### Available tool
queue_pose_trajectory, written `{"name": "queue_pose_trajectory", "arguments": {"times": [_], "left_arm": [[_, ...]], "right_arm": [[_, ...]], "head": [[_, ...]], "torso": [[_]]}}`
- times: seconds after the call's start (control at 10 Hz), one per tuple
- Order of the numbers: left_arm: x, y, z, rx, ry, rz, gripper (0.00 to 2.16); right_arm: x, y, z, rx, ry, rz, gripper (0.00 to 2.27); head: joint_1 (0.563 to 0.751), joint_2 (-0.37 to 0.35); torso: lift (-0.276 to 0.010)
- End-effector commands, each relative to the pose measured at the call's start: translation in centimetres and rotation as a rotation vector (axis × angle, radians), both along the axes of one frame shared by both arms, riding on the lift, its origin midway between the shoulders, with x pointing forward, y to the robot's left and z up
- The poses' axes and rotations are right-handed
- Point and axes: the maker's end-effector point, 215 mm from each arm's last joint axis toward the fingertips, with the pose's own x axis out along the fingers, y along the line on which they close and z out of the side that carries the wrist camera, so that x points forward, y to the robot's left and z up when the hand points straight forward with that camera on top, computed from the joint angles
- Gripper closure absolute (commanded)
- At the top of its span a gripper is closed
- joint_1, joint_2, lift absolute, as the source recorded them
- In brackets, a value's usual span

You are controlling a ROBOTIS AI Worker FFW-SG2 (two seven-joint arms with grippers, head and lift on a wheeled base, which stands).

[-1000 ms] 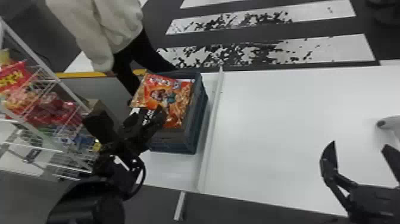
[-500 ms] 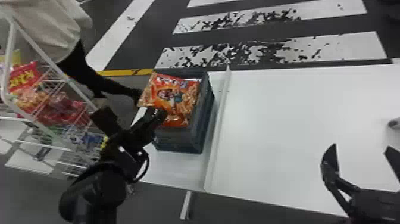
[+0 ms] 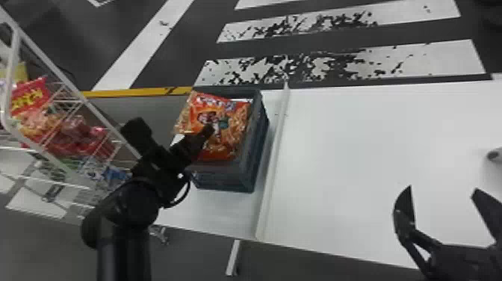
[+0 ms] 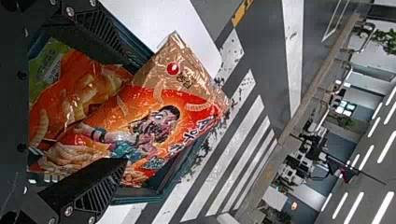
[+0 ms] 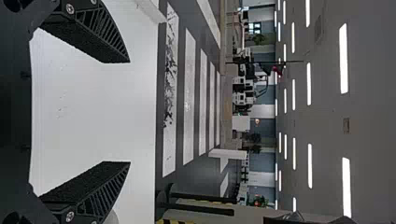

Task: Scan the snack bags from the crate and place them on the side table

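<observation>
The left gripper (image 3: 173, 129) stood wide open at the crate, its 2 fingers well apart and nothing clamped between them. In the head view, 1 fingertip showed in front of the orange snack bag (image 3: 229, 108). That bag lay on top in the dark blue-grey crate (image 3: 233, 181), printed face up, a part of it jutting past the rim. In the left wrist view, a 2nd snack bag (image 4: 84, 84), orange with a green part, lay beside it and partly under it.

The crate sat on the left part of a white table (image 3: 362, 157), near a raised white strip (image 3: 270, 160) that ran across the tabletop. On the strip's other side, the right gripper (image 3: 442, 190) was over the table, also spread wide and empty. A pale object with a dark end (image 3: 495, 155) was at the right edge. To the left stood a white wire rack (image 3: 14, 56) with more bags (image 3: 29, 98) in it.
</observation>
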Motion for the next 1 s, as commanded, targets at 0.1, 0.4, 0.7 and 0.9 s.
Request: {"name": "queue_pose_trajectory", "arguments": {"times": [0.1,0.4,0.7,0.9], "left_arm": [[1.5,0.1,-1.4,-0.034,0.041,0.012,0.14],[2.0,0.4,-4.1,-0.063,0.091,0.036,0.18],[2.6,0.2,-4.3,-0.083,0.072,0.022,0.94],[2.0,0.7,-4.1,-0.055,0.076,0.023,2.14]], "right_arm": [[-0.9,0.2,0.3,-0.010,0.002,0.001,0.10],[-1.5,1.0,0.4,-0.016,0.001,0.017,0.10],[-1.8,1.3,0.3,-0.018,0.006,0.021,0.10],[-1.8,1.4,0.4,-0.016,0.006,0.021,0.10]], "head": [[0.695,0.350],[0.695,0.350],[0.695,0.350],[0.695,0.350]], "torso": [[-0.050],[-0.050],[-0.050],[-0.050]]}}
